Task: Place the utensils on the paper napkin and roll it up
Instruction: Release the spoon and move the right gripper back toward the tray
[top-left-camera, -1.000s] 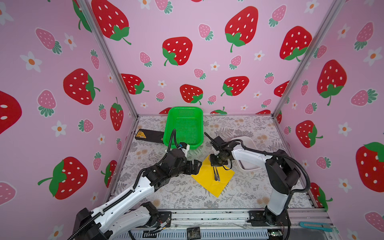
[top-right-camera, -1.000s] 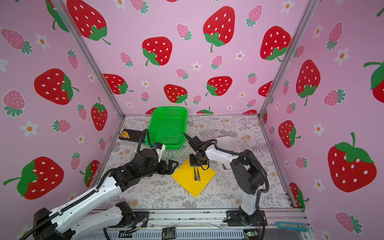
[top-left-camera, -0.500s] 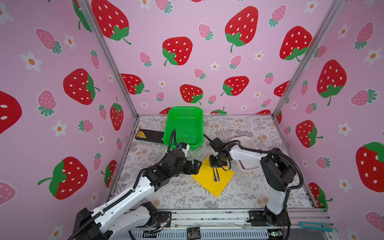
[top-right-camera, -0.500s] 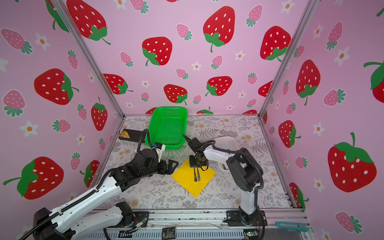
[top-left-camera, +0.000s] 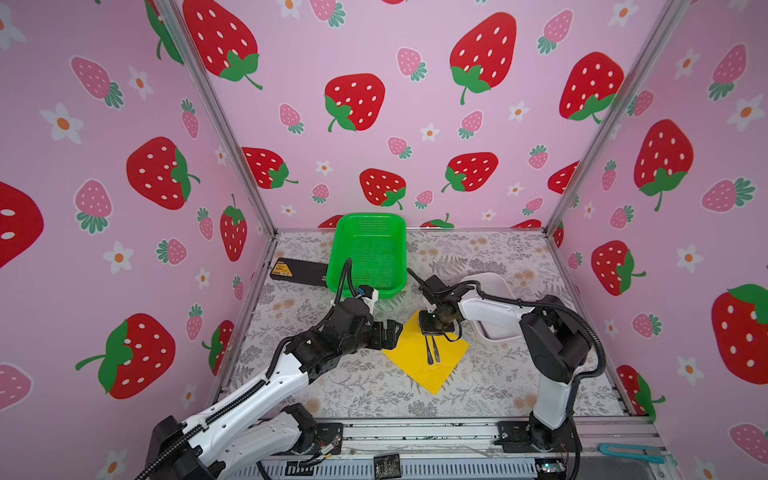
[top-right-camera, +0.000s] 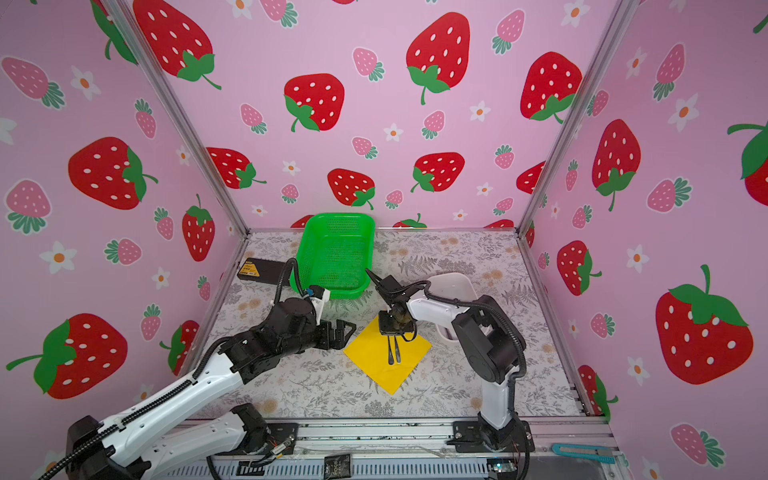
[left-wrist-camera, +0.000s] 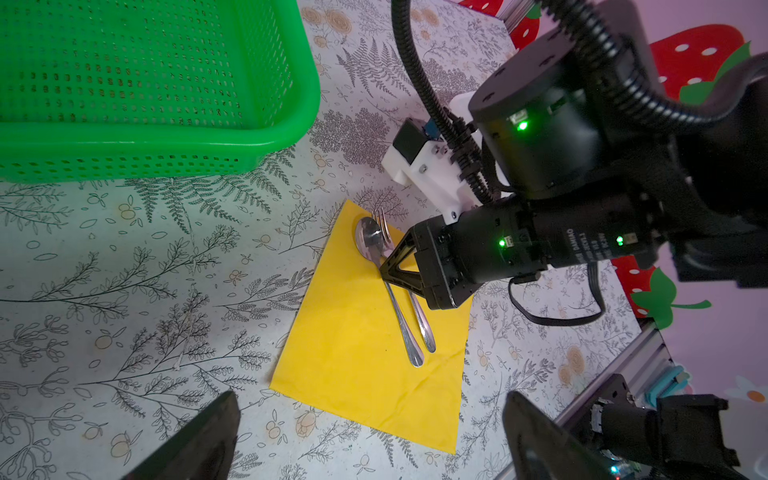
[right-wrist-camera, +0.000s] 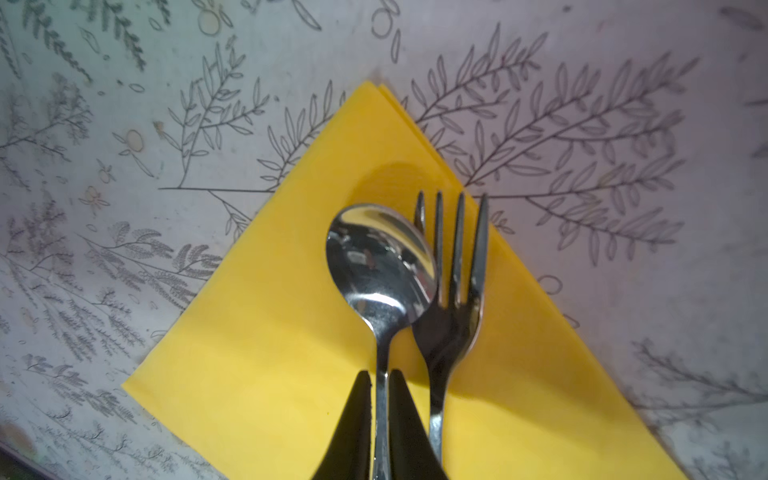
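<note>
**Top views.** The table cover (top-left-camera: 478, 386) is pale cloth with a grey fern print. The walls (top-left-camera: 374, 124) close three sides, pink with a strawberry pattern. The yellow napkin (top-left-camera: 415, 365) (top-right-camera: 374, 365) lies flat and cornerwise. A green basket (top-left-camera: 370, 218) sits beyond the napkin, and a white dish (top-left-camera: 494, 332) sits just beside it. The utensils (top-left-camera: 432, 353) (top-right-camera: 394, 353) lie side by side on the napkin. The right claw (top-left-camera: 432, 328) points down over them. The left claw (top-left-camera: 392, 330) hovers at the napkin's edge.

**Left wrist view.** The spoon (left-wrist-camera: 368, 237) and fork (left-wrist-camera: 380, 217) rest on the napkin, heads toward one corner. The right claw (left-wrist-camera: 384, 272) sits down on their handles. The left claw's (left-wrist-camera: 372, 401) jaws stand wide apart and empty.

**Right wrist view.** The right claw's (right-wrist-camera: 380, 374) jaws are nearly together, just opening around the spoon's handle. The fork lies just outside them, with the spoon's bowl overlapping its tines.
</note>
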